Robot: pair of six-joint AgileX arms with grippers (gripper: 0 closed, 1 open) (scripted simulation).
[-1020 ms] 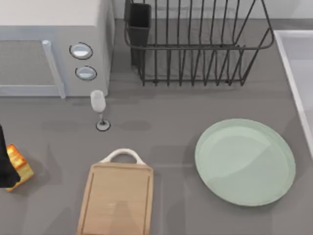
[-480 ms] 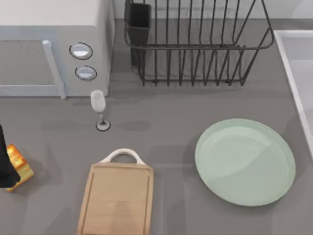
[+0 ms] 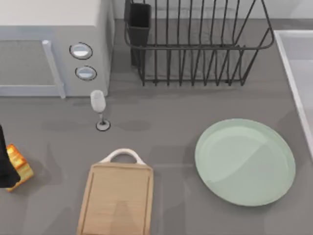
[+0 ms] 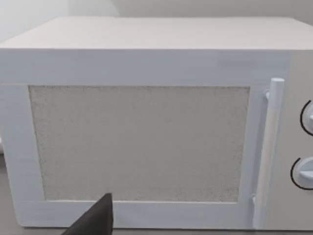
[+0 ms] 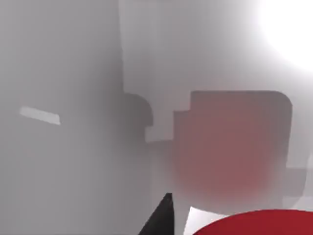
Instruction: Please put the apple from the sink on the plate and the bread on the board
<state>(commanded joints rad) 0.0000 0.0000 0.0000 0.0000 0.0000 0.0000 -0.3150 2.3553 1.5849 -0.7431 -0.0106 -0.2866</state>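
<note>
1. The left arm reaches in at the far left edge of the table (image 3: 161,137), where its dark left pincer (image 3: 5,164) stands just against the bread (image 3: 17,165); its wrist camera faces the white microwave (image 4: 146,137).
2. Whether the left pincer is wide, narrow or clamped on the bread I cannot tell; one dark fingertip (image 4: 95,218) shows low in the left wrist view.
3. The bread is a small golden-yellow chunk with orange-brown crust, lying tilted on the table left of the board (image 3: 117,198) and well apart from it.
4. The right pincer (image 5: 168,218) is over the pale sink (image 3: 298,73), just beside the apple (image 5: 254,223); I cannot tell how far it is spread.
5. The apple is bright red, with a reddish reflection on the sink surface near it.
6. The mint-green plate (image 3: 244,161) lies bare on the right of the table, beside the sink's rim; the board lies bare, white handle towards the wine glass (image 3: 99,105).
7. A black dish rack (image 3: 195,44) stands at the back.
</note>
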